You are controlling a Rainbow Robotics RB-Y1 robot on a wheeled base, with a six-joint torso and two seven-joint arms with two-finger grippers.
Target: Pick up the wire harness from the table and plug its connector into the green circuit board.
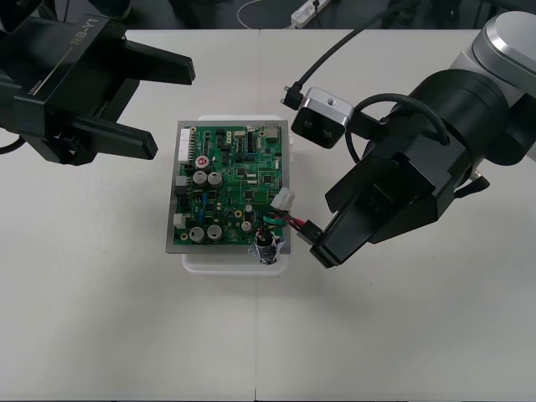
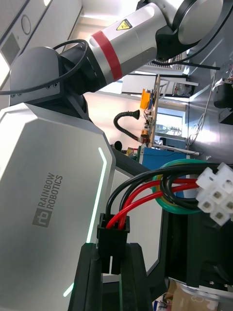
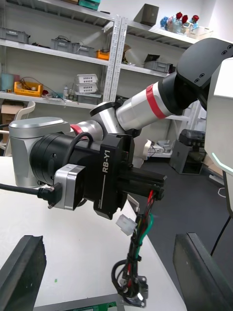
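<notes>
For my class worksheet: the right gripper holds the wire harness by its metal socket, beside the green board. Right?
No: the right gripper holds the wire harness by its black plug, beside the green board; the right wrist view shows it.

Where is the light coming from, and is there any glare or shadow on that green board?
Front view: soft light from above, no glare on the green circuit board, only faint shadow on the table beneath the right hand. Right wrist view: thin gleams along the red wires leaving the plug.
</notes>
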